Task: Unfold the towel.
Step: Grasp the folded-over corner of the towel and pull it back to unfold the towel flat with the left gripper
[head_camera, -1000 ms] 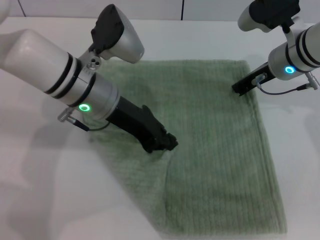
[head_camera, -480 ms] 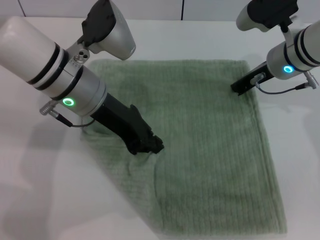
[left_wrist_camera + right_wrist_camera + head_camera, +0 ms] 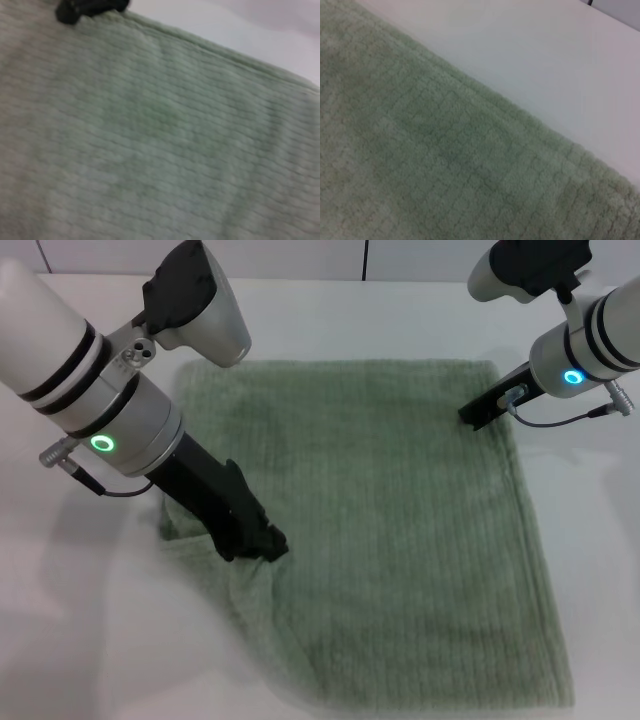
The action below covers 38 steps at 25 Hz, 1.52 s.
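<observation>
Head view showed the towel [image 3: 390, 530] spread over most of the white table [image 3: 600, 540], its near-left corner bunched and partly folded. The left gripper [image 3: 252, 543] was low at that bunched part and appeared clamped on a pinch of cloth, though its fingers were partly hidden. The right gripper [image 3: 482, 412] rested on the far-right corner, seemingly pinning it; whether its fingers were apart or together could not be told. To finish well, the left arm would likely need to draw the fold outward and low, keeping the cloth taut against the pinned corner. No containers were visible.
</observation>
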Motion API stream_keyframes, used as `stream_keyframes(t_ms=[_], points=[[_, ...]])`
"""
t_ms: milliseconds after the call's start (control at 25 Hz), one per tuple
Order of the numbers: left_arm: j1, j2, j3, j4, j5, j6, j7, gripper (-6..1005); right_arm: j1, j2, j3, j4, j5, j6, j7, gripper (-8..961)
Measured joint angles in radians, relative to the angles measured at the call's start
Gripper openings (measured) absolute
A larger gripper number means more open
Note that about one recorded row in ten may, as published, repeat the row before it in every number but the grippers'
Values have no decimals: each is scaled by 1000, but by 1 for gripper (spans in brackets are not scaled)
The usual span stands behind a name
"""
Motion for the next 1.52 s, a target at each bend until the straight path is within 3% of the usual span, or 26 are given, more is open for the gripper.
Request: stream_keyframes(t_ms=[640,1240,1520], points=[[4,-1,4,90,6,157,-61,61,1,0,0,0,0,-3,-1,-1],[9,-6,33,103,74,180,-116,61,4,1,0,6,0,-5,-1,-1],[-2,-3,-26,84,70,235,-118,124,7,3,-1,8,0,-9,-6,0]])
